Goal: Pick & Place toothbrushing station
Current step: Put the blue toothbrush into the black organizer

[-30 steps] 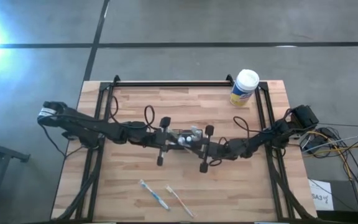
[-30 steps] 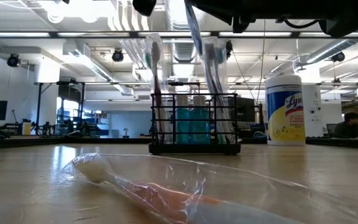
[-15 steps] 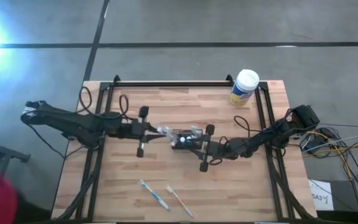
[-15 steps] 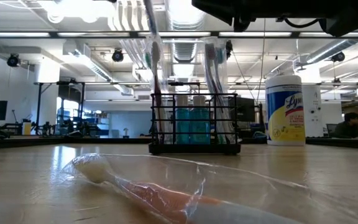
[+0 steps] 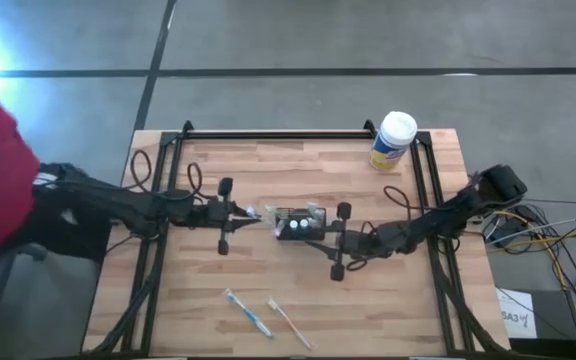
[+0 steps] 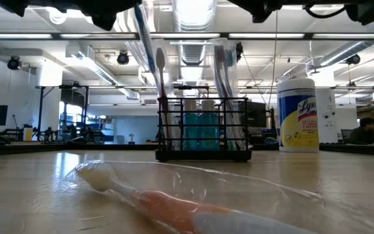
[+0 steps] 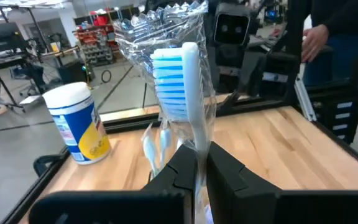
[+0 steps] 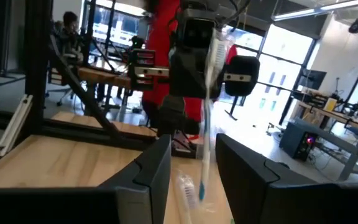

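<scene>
Nearest the front edge lie 2 plastic-wrapped toothbrushes, beyond them at mid-table stands the small black mesh-sided toothbrushing station between the left gripper, pinching a wrapped blue-bristled toothbrush, and the right gripper, fingers parted and empty, with the white-capped yellow-labelled canister farthest back.

A table of pale, smooth wood planks with visible grain fills the centre of the high view. At its middle stands the toothbrushing station, thin matt black metal wire. A toothbrush with white plastic handle and blue bristles sits in crinkled, glossy clear plastic wrap. At upper right, a canister of glossy white plastic wears a yellow printed label. The left gripper looks like matt black plastic.
</scene>
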Available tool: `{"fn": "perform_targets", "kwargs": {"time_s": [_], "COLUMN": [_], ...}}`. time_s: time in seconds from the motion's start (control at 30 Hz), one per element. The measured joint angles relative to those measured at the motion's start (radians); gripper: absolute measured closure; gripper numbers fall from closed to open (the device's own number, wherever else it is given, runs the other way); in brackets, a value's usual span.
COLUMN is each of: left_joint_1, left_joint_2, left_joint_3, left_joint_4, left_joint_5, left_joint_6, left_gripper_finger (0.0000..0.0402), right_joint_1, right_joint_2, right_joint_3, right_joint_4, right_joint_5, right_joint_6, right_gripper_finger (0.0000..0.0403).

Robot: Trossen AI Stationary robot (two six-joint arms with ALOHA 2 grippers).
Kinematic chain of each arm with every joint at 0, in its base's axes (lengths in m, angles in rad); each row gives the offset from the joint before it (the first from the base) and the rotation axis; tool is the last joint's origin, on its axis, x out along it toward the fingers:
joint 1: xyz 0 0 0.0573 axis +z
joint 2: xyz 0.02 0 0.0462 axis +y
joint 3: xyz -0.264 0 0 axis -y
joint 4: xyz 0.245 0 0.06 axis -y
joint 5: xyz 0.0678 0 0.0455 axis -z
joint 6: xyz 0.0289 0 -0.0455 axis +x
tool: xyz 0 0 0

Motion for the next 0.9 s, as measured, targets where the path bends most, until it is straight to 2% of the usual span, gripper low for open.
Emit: {"fn": "perform_targets", "kwargs": {"time_s": [0.2,0.5,0.9], "left_joint_1": [0.000,0.004,0.035], "left_joint_2": [0.043,0.206,0.334], "left_joint_3": [-0.013,-0.014,-0.011], "left_joint_4": [0.033,0.173,0.204], "left_joint_5": [-0.013,-0.068,-0.088], "left_joint_6": [0.015,0.076,0.080], "left_gripper_finger": [0.0385,0.0385,0.0385], "right_joint_1": [0.009,0.011,0.011], "right_joint_2": [-0.021,-0.021,-0.021], "right_joint_3": [-0.001,-0.002,-0.002], "right_joint_4": [-0.047,-0.056,-0.070], "right_joint_5": [0.000,0.000,0.000], "right_joint_6": [0.000,0.000,-0.003], "right_gripper_finger": [0.0291,0.0303,0.0322]}}
